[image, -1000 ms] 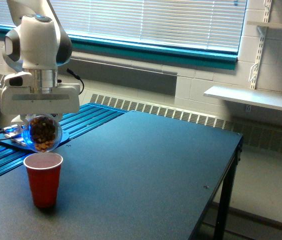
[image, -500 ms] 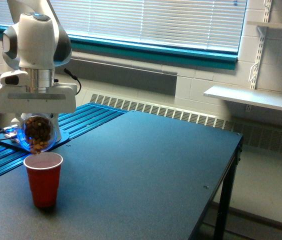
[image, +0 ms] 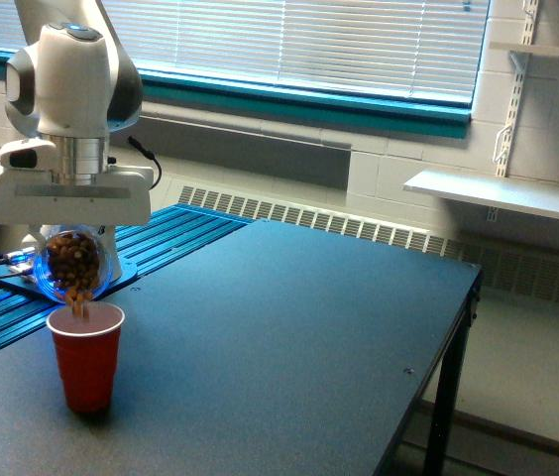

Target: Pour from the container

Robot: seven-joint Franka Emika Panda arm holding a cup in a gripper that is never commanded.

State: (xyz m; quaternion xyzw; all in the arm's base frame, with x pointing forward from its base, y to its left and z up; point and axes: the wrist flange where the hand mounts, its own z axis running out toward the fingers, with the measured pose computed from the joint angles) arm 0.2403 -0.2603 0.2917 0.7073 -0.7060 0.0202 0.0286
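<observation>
1. Exterior view: A white robot arm point(image: 71, 79) hangs over the near corner of a dark table point(image: 289, 337) at the exterior view's left, its gripper point(image: 71, 243) clamped on the container point(image: 73, 266), a small clear, rounded jar packed with brown nut-like pieces.
2. Exterior view: The container sits directly under the gripper's wide white body, tipped so that its low edge points down toward a red cup point(image: 86, 355); a few brown pieces point(image: 80, 308) fall from that edge and are caught between the jar and the cup's rim.
3. Exterior view: The red cup stands upright on the table just below the container, pale inside, apart from the jar itself.
4. Exterior view: Behind the arm, blue ribbed panels point(image: 161, 238) run beside the table; window blinds point(image: 339, 45) with a teal sill fill the back wall, and a white shelf point(image: 503, 193) juts out at the exterior view's right.
</observation>
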